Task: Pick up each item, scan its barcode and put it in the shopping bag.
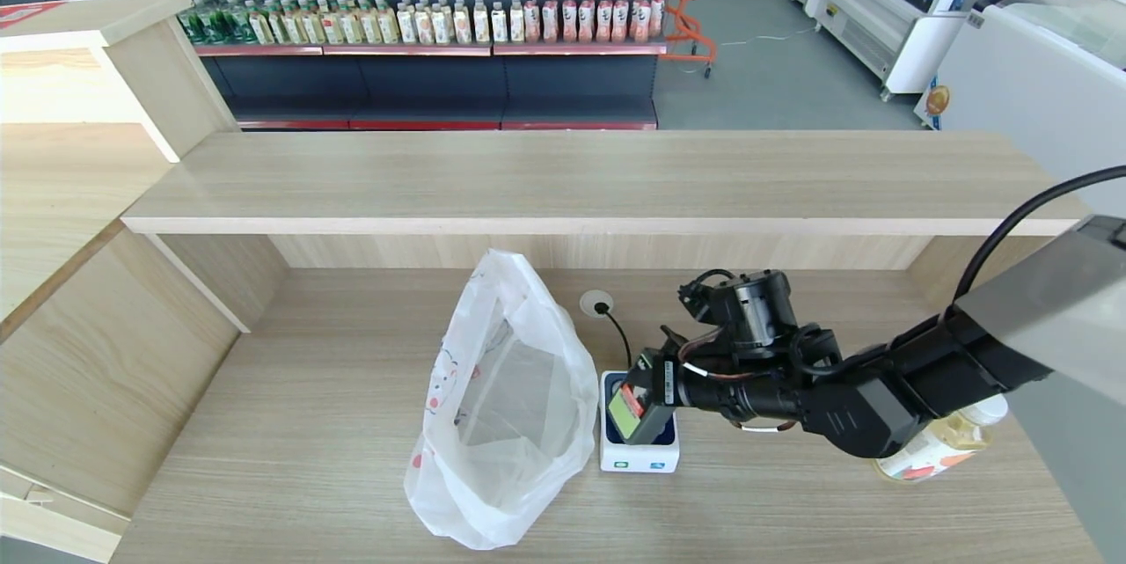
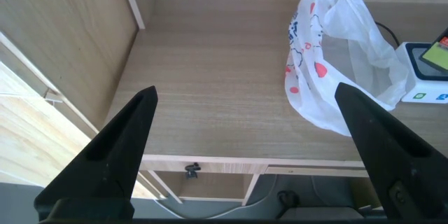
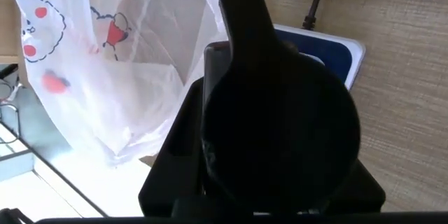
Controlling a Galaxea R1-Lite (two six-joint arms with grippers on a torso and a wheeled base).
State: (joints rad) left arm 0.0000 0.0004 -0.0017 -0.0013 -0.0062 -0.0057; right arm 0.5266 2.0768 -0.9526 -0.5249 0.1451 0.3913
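My right gripper [image 1: 649, 392] is shut on a small dark container with a green label [image 1: 627, 411], held just over the white barcode scanner [image 1: 639, 456] with its blue top. In the right wrist view the container's dark round end [image 3: 280, 133] hides most of the scanner [image 3: 334, 56]. The white plastic shopping bag [image 1: 501, 406] stands open right beside the scanner, on its left. My left gripper [image 2: 245, 161] hangs open above the counter's front edge, left of the bag [image 2: 329, 63], with nothing between its fingers.
A pale bottle with a white cap [image 1: 941, 445] stands on the counter at the right, partly under my right arm. A black cable [image 1: 616, 331] runs from the scanner to a grommet [image 1: 596, 303]. A raised shelf [image 1: 563, 186] borders the back, a wooden side wall [image 1: 106, 370] the left.
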